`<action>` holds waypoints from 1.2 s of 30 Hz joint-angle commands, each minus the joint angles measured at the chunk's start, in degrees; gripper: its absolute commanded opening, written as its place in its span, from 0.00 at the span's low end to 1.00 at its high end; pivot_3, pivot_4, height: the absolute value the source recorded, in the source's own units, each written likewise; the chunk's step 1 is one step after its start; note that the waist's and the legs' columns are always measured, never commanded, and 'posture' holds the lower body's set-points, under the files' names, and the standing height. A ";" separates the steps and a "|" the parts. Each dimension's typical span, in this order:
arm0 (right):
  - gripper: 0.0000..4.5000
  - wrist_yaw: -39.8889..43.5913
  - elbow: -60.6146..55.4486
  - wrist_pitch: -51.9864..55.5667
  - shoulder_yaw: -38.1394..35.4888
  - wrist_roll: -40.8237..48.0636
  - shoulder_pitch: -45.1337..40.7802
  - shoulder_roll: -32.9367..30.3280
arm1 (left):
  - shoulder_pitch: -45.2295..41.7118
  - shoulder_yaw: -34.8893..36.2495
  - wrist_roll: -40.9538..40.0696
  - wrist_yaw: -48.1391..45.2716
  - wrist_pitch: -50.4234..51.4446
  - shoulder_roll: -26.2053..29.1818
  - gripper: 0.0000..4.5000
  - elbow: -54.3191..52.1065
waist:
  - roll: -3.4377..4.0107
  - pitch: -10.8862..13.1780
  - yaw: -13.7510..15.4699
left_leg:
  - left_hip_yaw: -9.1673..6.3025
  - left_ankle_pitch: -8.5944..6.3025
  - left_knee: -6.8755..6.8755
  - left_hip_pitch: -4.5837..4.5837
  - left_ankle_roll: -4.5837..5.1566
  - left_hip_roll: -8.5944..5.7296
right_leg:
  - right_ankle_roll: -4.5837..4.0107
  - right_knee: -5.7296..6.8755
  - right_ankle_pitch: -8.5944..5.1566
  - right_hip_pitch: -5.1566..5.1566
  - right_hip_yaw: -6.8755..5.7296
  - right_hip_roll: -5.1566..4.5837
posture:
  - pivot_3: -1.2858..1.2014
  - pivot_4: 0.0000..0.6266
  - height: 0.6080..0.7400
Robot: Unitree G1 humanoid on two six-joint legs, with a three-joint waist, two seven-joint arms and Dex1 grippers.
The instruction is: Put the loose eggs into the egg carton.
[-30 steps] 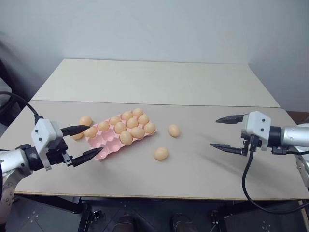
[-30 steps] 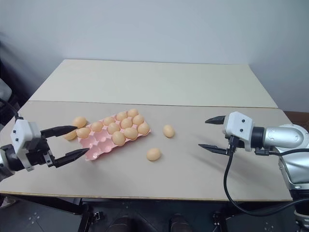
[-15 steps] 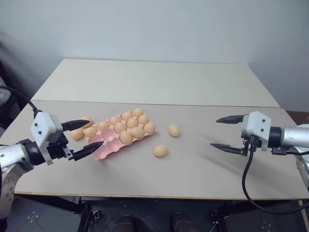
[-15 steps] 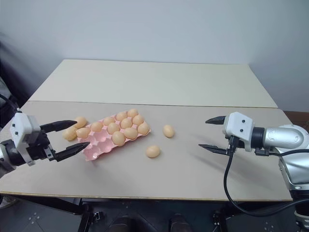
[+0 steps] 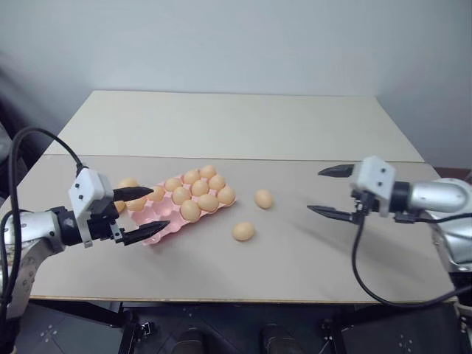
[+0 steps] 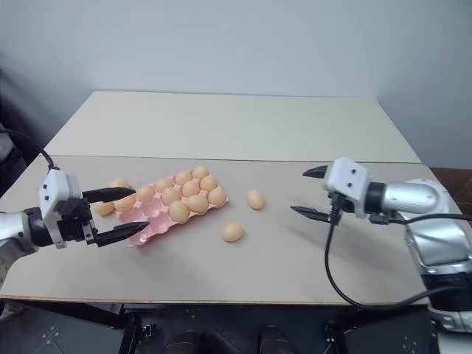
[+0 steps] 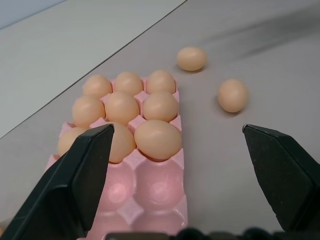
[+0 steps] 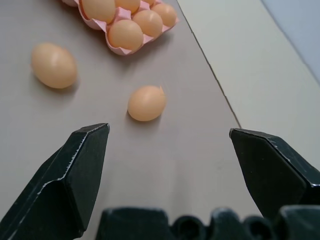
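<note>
The carton [image 5: 181, 206] is lying at an angle on the surface [image 5: 295, 251], its far cups filled with eggs and the cups at its near end bare. Two eggs are lying loose to the right of the carton — one [image 5: 264, 198] just off its far corner, the other [image 5: 243, 231] nearer the front edge. More eggs [image 5: 130, 184] are sitting at the carton's left side. The left gripper [image 5: 144, 212] is reaching in from the left, hovering at the carton's near end, fingers spread wide and holding nothing. The right gripper [image 5: 324, 191] is pointing leftward toward the carton — well to the right of the loose eggs, fingers wide apart, empty.
</note>
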 commanded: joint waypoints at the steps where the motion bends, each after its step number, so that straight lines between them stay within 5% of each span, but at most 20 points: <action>1: 1.00 -0.92 2.89 -1.03 2.55 -2.60 -3.84 2.76 | -1.19 0.01 0.25 -1.16 -0.96 1.17 1.00 -0.02 | 0.00 0.00 -0.08 | 0.00 0.00 0.00 -0.02 0.00 0.00 | 0.00 0.00 0.00 -0.01 -0.01 0.00 | 0.52 0.24 1.00; 20: 1.00 -5.81 28.01 -10.71 11.96 -15.28 -17.04 20.35 | -0.71 -0.63 0.77 0.63 -0.76 -0.55 1.00 -2.38 | 0.01 0.01 -0.64 | -0.01 0.00 0.00 -0.04 -0.01 0.00 | 0.00 0.05 0.01 -0.06 -0.01 -0.01 | 0.52 0.24 1.00; 30: 1.00 3.13 9.00 -3.18 10.85 -7.22 -10.60 18.09 | -0.21 -1.58 0.63 1.50 -1.07 -2.18 1.00 -3.26 | 0.03 0.02 -0.62 | -0.05 0.00 0.00 -0.01 -0.01 0.02 | 0.00 0.06 0.01 -0.02 -0.03 -0.01 | 0.52 0.24 1.00; 36: 1.00 -4.29 12.83 -1.48 10.61 -11.13 -12.79 21.04 | -2.29 -3.45 1.24 1.09 -1.69 -2.59 1.00 -1.73 | 0.03 0.02 -0.81 | -0.04 0.00 0.00 0.02 -0.01 0.01 | 0.00 0.08 0.01 -0.03 -0.03 0.01 | 0.52 0.24 1.00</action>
